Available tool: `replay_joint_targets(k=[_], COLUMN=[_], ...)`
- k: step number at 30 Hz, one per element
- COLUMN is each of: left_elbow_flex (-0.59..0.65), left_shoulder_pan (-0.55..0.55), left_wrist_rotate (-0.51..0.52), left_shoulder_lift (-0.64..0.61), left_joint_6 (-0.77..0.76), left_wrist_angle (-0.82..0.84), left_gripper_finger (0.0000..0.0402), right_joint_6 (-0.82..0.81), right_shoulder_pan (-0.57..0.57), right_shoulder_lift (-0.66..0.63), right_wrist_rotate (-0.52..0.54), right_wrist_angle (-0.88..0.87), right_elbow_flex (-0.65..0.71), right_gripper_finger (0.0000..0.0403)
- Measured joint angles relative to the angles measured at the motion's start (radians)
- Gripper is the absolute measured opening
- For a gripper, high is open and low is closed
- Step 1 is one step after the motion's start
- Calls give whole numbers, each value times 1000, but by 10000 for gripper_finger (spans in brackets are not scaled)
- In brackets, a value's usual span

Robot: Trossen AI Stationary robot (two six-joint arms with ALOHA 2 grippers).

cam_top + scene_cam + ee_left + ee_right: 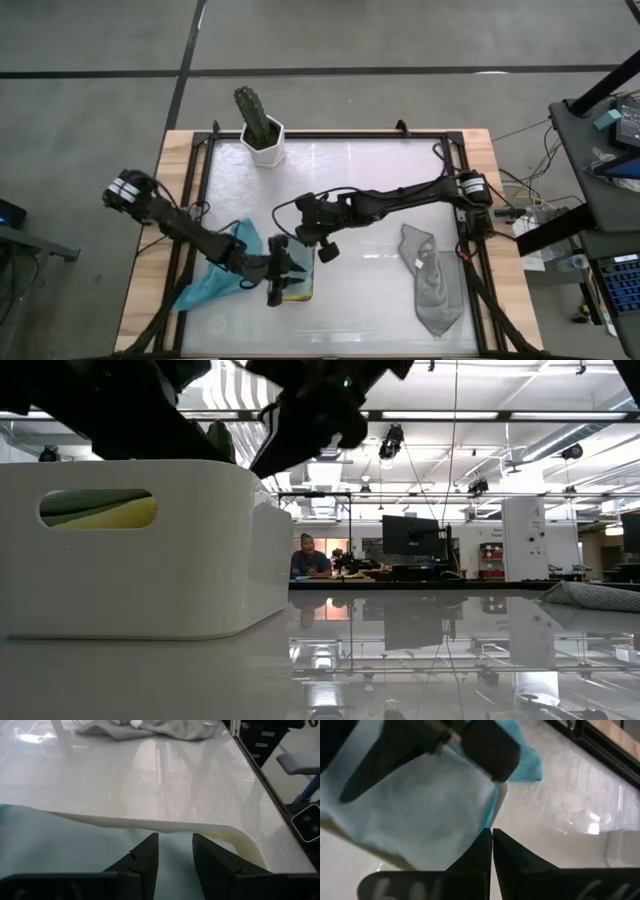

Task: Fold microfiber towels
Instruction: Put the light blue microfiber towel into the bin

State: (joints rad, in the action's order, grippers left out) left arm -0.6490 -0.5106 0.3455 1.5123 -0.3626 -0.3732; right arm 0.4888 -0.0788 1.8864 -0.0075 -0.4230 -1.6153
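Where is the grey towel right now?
In the high view the grey towel lies crumpled on the table's front right area, under the right arm's reach but untouched, well to the right of the white tray where both end effectors are.

Bright, even overhead light — ceiling lamps (392, 448) glared off the glossy white surface (370, 175), which mirrored the room; the nearest dark arm parts were blurred.

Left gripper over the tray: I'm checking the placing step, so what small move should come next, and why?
Probably open the left gripper to let the towel go. Its fingers still seem to hold the light blue towel over the white tray, so the drop doesn't look done. The right gripper waits shut beside it.
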Motion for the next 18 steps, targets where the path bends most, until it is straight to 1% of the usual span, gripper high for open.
replay_joint_targets(k=[3,5,10,18], left_elbow_flex=[-26,-33,-33,-31], left_shoulder_pan=[0,0,0,0], left_wrist_rotate=[-52,-90,-167,-183], left_shoulder_lift=[58,81,90,82], left_joint_6=[-21,-37,-89,-102], left_wrist_angle=[-29,-37,-41,-32], left_gripper_finger=[104,104,104,104], right_joint_6=[-16,-25,-28,-17], right_shoulder_pan=[-4,-6,-9,-1], right_shoulder_lift=[32,51,110,121], right_wrist_rotate=[-7,-40,-49,-45], right_wrist_angle=[49,68,74,84], right_elbow_flex=[6,6,6,6], right_gripper_finger=[8,8,8,8])
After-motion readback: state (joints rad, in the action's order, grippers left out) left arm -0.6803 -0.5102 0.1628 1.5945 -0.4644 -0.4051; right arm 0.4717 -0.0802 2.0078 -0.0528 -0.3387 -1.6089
